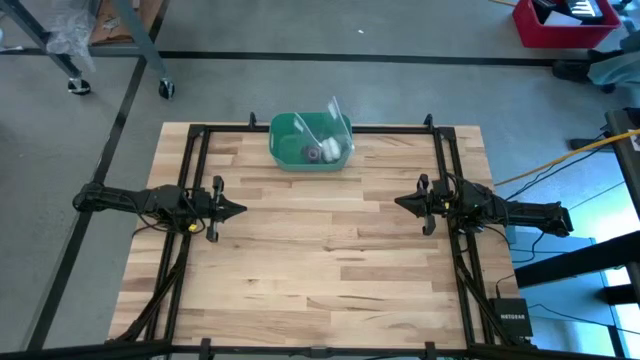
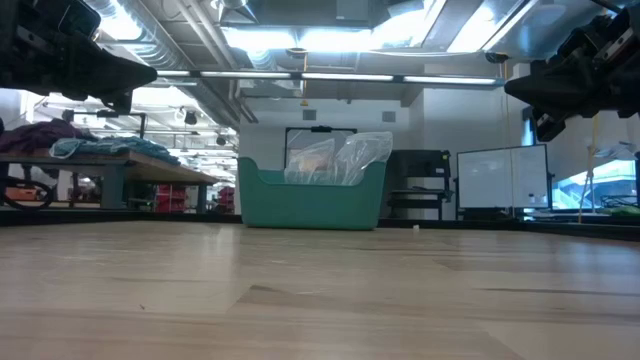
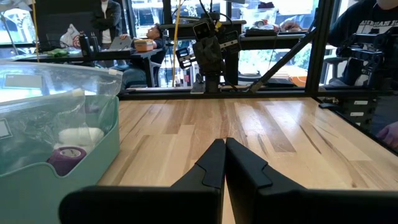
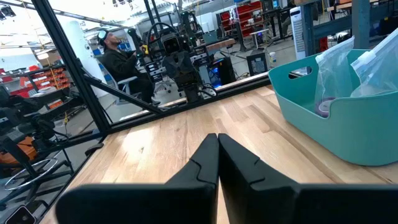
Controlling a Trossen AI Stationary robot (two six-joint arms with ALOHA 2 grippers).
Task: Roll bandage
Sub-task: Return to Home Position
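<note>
The purple bandage (image 1: 312,153) is a small compact roll that lies inside the green bin (image 1: 285,140) at the table's far middle, beside a small white roll (image 1: 329,149) and clear plastic bags. It also shows in the left wrist view (image 3: 67,157) and, partly, in the right wrist view (image 4: 324,107). My left gripper (image 1: 238,210) is shut and empty above the table's left side. My right gripper (image 1: 400,202) is shut and empty above the table's right side. Both point toward the table's middle.
A black metal frame (image 1: 440,150) runs round the wooden tabletop. The bin's plastic bags (image 2: 340,158) stick up above its rim. People sit at desks in the room beyond the table (image 4: 121,59). Bare wood lies between the two grippers.
</note>
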